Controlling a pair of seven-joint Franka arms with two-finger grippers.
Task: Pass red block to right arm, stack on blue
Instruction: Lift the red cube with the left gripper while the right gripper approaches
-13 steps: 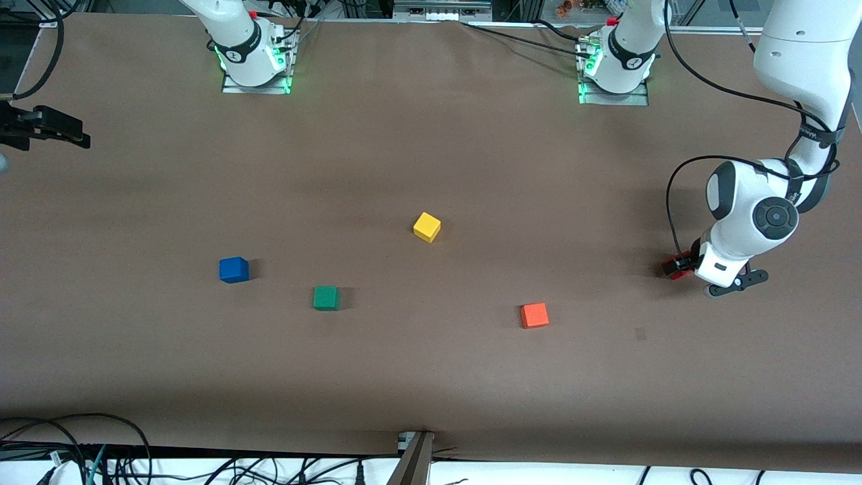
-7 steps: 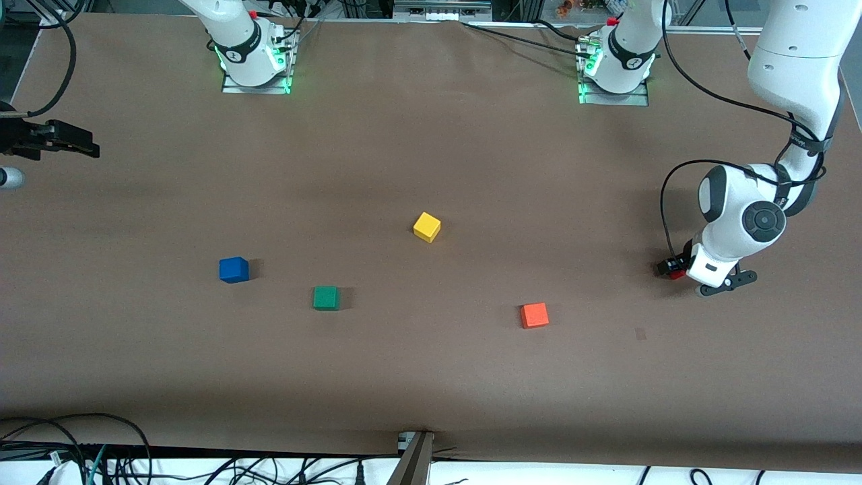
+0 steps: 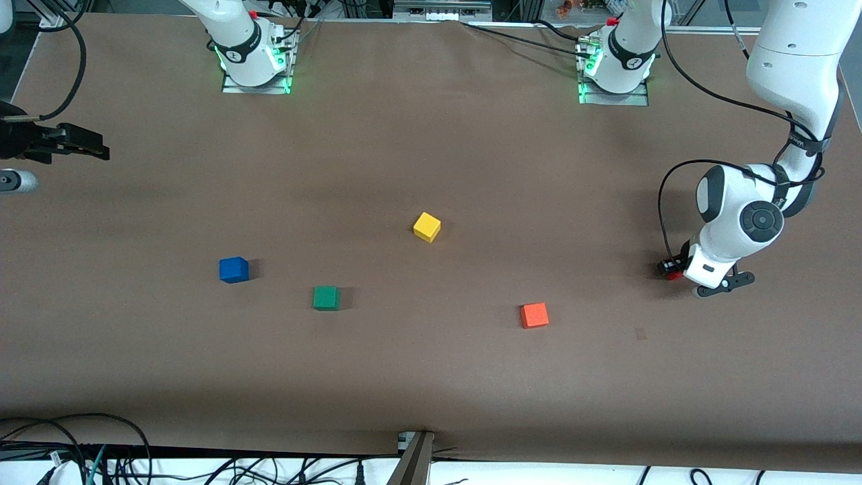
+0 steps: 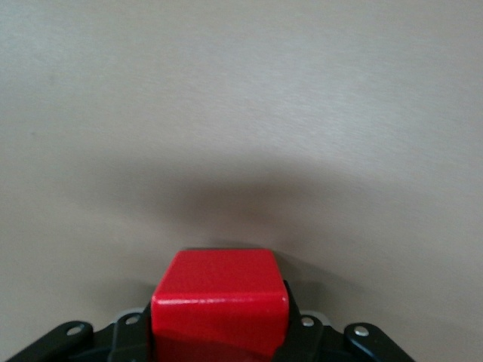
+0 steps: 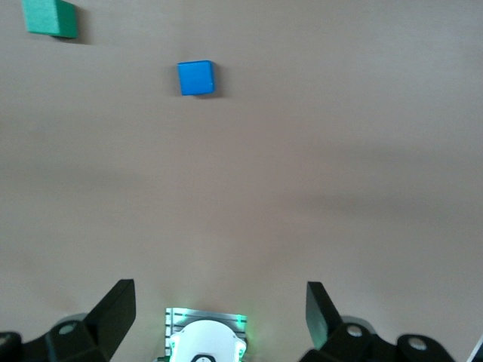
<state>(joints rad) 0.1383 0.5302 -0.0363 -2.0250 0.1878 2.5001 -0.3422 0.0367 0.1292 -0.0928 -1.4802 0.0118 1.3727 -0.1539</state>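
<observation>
The red block [image 4: 220, 302] sits between the jaws of my left gripper [image 4: 220, 335], which is shut on it. In the front view only a sliver of the red block [image 3: 673, 275] shows under the left gripper [image 3: 672, 269], low at the table near the left arm's end. The blue block [image 3: 234, 269] lies on the table toward the right arm's end and also shows in the right wrist view [image 5: 196, 78]. My right gripper [image 3: 101, 149] hangs open and empty over the table edge at the right arm's end, its fingers wide apart in its wrist view [image 5: 219, 290].
A green cube [image 3: 326, 297] lies beside the blue block, slightly nearer the front camera, and shows in the right wrist view [image 5: 50, 17]. A yellow cube [image 3: 427, 226] is mid-table. An orange cube [image 3: 534, 315] lies between the green cube and the left gripper.
The left wrist has shifted slightly toward mid-table and now covers most of the red block. The right gripper has moved a little inward over the table.
</observation>
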